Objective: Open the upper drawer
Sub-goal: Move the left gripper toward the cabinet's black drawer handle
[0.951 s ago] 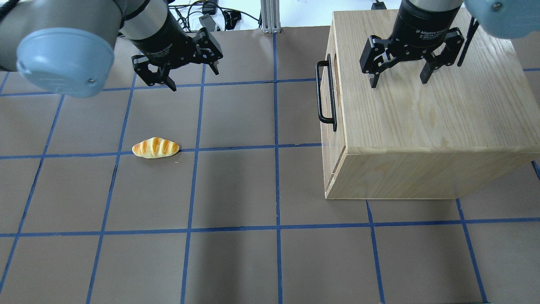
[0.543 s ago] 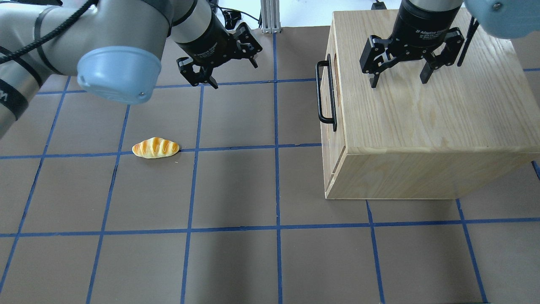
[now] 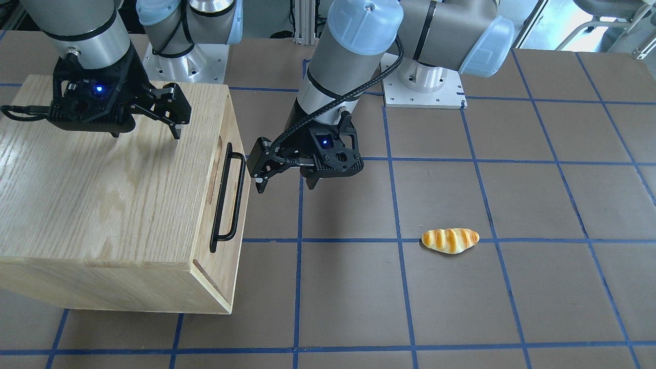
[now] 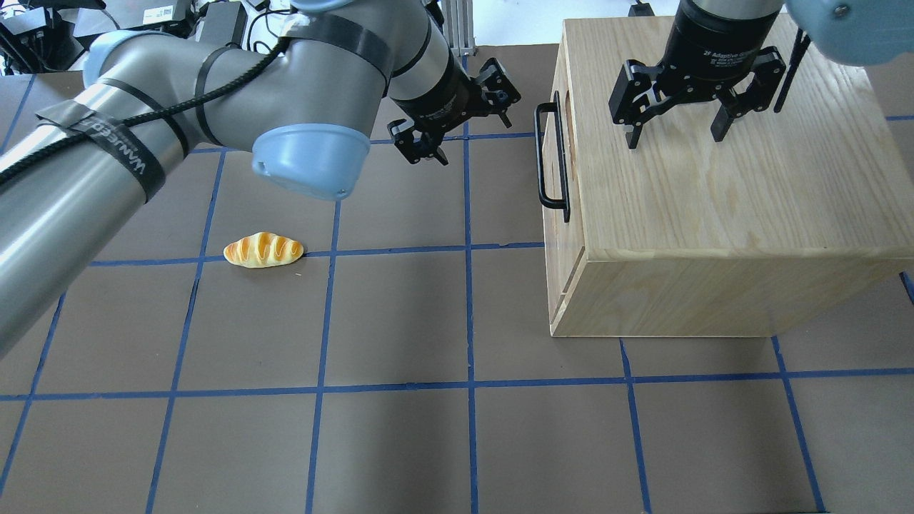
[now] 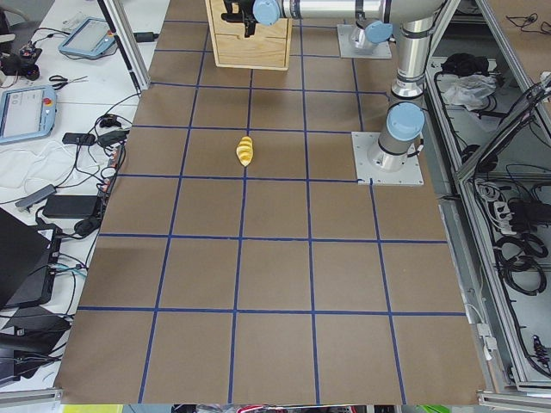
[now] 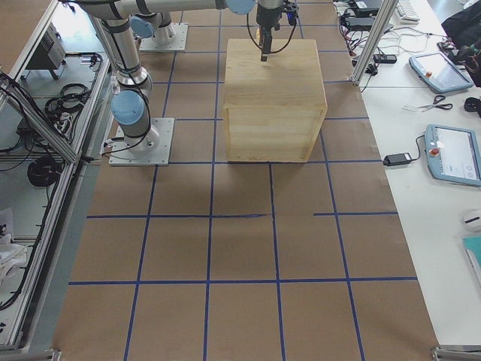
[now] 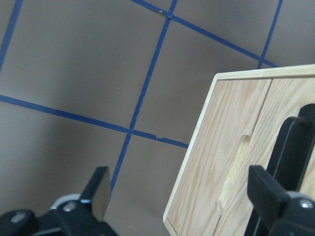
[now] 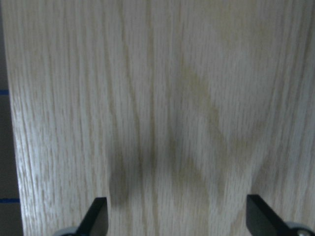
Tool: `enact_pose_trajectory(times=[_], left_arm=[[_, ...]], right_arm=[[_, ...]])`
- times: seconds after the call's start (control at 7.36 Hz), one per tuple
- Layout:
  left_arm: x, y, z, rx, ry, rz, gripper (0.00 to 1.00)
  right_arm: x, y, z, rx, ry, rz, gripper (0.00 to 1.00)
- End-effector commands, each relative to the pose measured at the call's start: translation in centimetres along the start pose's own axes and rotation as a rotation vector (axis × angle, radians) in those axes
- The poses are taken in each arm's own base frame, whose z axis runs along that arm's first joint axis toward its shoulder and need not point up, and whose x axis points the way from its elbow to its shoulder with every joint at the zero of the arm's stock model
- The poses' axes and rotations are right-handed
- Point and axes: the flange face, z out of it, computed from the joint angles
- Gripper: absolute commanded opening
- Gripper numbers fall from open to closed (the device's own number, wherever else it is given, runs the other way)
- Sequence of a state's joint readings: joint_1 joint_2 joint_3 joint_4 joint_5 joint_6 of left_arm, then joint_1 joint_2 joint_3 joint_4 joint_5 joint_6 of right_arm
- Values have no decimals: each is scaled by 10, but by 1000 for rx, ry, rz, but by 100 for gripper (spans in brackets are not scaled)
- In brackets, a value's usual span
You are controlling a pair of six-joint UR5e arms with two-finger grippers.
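A work table [image 4: 400, 321] covered in brown paper, marked into large squares with blue tape, fills the scene. Cables and equipment line its far edges.

A large light-oak cabinet [image 4: 714, 200] stands on the robot's right half of the table. Its front faces the middle of the table. The upper drawer [image 3: 228, 197] is set in that front, and its panel lies flush with the cabinet, so the drawer is closed. A long black bar handle [image 4: 540, 157] runs along the panel and stands out from it.

The left gripper [image 4: 468, 135] hangs above the table just beside the handle, near the end of the bar that lies toward the robot's base. It does not touch the bar. Its two fingers are spread wide and hold nothing. The left wrist camera shows the oak front and the black bar close by, next to one fingertip.

The right gripper [image 4: 675, 139] hangs over the cabinet's flat top, pointing down at the wood. Its fingers are also spread wide and empty. The right wrist camera sees only oak grain between the two fingertips.

A small toy bread roll [image 4: 263, 250], golden with pale stripes, lies on the robot's left half of the table. It sits on a blue tape line, well apart from the cabinet and both grippers.
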State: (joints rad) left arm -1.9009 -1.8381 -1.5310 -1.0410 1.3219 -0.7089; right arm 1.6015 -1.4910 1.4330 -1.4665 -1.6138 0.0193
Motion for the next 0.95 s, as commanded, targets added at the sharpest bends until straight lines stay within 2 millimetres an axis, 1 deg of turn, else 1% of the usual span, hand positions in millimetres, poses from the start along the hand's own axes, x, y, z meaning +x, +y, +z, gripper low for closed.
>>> enact_pose_trajectory(times=[0.0,0.14,0.41,0.54,0.81], left_arm=[[16,14,23,-6,14,25,100],[21,21,31,-17,10,36,100],[22,21,40,-26,1,39,100],[22,21,43,-29,-1,38,100],[25,25,47,-35,-3,45,100]], right_arm=[[0,0,1,-1,0,1,100],[0,0,0,0,0,1,100],[0,0,0,0,0,1,100],[0,0,0,0,0,1,100],[0,0,0,0,0,-1,100]])
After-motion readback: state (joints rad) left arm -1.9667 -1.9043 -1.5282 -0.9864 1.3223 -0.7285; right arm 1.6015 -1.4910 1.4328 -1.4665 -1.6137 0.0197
